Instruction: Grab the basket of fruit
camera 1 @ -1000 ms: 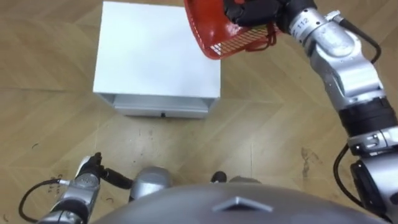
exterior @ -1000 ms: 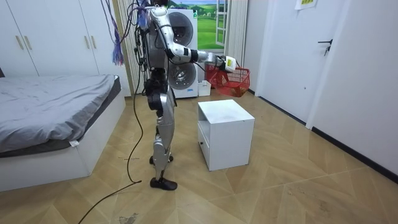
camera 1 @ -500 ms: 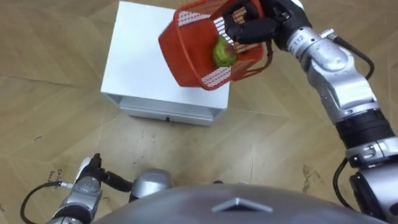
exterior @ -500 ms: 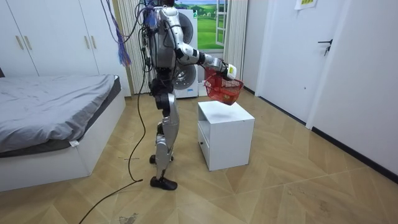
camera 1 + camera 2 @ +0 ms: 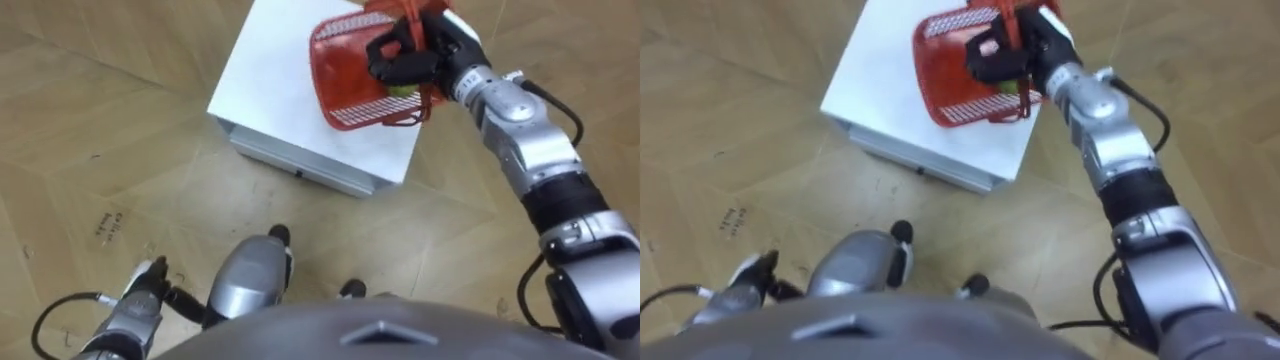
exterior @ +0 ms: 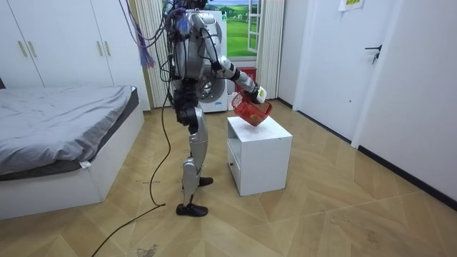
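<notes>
The red mesh fruit basket [image 5: 352, 62] hangs tilted just above the white cabinet's top [image 5: 275, 85], its open side turned toward me. A green fruit [image 5: 402, 89] lies inside against the lower wall. My right hand [image 5: 408, 52] is shut on the basket's red handle, arm stretched forward from the right. In the room view the basket [image 6: 251, 111] hangs from that hand [image 6: 258, 94] over the cabinet [image 6: 260, 139]. My left hand [image 5: 146, 284] hangs low by my side at the lower left.
The cabinet has a drawer front [image 5: 300, 168] facing me and stands on wooden parquet floor [image 5: 110, 130]. In the room view a bed [image 6: 64, 121] lies at the left, a washing machine [image 6: 211, 86] behind me and a white door [image 6: 371, 64] at the right.
My right arm has lowered and drawn in, bringing the basket down closer over the cabinet top. I have turned and shifted a foot, so the eye views have shifted.
</notes>
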Controlling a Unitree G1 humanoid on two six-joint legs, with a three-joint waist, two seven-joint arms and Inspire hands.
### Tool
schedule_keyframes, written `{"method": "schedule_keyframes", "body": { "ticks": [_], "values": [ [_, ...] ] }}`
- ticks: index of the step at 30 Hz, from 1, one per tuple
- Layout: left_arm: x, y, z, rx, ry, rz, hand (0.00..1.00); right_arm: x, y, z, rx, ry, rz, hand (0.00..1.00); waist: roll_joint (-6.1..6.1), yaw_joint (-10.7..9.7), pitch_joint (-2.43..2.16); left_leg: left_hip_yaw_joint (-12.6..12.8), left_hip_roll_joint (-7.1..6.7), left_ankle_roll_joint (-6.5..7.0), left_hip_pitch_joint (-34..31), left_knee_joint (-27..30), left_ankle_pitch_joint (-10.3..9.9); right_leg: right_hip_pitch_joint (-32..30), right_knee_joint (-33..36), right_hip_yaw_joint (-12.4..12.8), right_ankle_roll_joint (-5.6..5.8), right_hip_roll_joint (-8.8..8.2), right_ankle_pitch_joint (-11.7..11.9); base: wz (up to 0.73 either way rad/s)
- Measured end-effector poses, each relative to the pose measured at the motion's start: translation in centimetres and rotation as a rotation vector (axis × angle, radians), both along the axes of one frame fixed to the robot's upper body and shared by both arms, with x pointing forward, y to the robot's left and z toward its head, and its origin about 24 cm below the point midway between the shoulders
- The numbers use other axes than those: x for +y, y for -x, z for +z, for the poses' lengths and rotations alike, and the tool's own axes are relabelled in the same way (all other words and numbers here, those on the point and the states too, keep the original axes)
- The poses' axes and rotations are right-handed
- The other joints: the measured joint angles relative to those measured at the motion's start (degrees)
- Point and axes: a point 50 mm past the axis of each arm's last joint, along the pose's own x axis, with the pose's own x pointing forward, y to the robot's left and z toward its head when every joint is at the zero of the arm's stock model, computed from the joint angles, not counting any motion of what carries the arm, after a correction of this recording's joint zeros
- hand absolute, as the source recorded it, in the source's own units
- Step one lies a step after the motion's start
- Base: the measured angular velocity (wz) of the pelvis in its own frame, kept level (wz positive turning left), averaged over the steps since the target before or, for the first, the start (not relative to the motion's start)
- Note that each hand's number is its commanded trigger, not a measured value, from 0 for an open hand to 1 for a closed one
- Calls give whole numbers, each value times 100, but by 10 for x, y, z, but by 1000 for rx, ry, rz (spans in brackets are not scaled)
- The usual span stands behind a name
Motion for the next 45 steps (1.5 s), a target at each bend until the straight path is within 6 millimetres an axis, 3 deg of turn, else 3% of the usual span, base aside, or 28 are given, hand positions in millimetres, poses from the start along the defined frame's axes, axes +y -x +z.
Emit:
{"method": "schedule_keyframes", "body": {
  "ticks": [7, 12, 21, 26, 29, 31, 32, 36, 45],
  "values": [
    [-1, 3, -1, 22, 14, -14, 0, -9, 7, -19, 89, 20, -25, 100, 34, 0, -15, -115, 18, -1, -127, 152, 21, -155, 199, -72, -23, -2, -29, 3],
    [-1, 3, -1, 19, 12, -21, 0, -12, 5, -20, 100, 32, -48, 100, 50, 6, -8, -200, 11, 20, -291, 251, 9, -231, 236, -192, -33, -10, -23, 10],
    [-3, 6, -2, 32, 24, -38, 0, -23, 8, -32, 147, 69, -115, 100, 89, 230, 12, -230, -4, 28, -474, 262, 5, -386, 316, -231, -31, -17, -24, 1],
    [-4, 6, -2, 26, 35, -42, 0, -23, 8, -32, 147, 75, -118, 100, 60, 298, 13, -210, -7, 28, -512, 250, 4, -425, 319, -280, -28, -29, -26, 0],
    [-3, 5, -2, 25, 35, -42, 0, -24, 9, -34, 152, 92, -114, 100, -8, 302, 45, -211, -5, 27, -520, 269, 4, -437, 319, -314, -27, -32, -26, 1],
    [-3, 6, -2, 23, 37, -44, 0, -27, 10, -36, 165, 107, -119, 65, -71, 301, 74, -211, -2, 27, -530, 258, 3, -441, 320, -368, -27, -38, -26, 5],
    [-3, 6, -2, 23, 37, -44, 0, -27, 10, -36, 166, 110, -118, 0, -86, 301, 78, -212, -3, 27, -531, 255, 2, -443, 320, -379, -27, -40, -26, 0],
    [-3, 5, -2, 16, 41, -48, 0, -29, 8, -36, 172, 115, -123, 0, -132, 304, 77, -210, -9, 30, -535, 250, 0, -442, 325, -496, -22, -71, -29, 0],
    [-3, 5, -2, 19, 37, -53, 0, -30, 8, -37, 180, 120, -125, 0, -134, 313, 76, -201, -15, 47, -533, 252, 2, -486, 426, -511, -9, -119, -37, 0]
  ]
}}
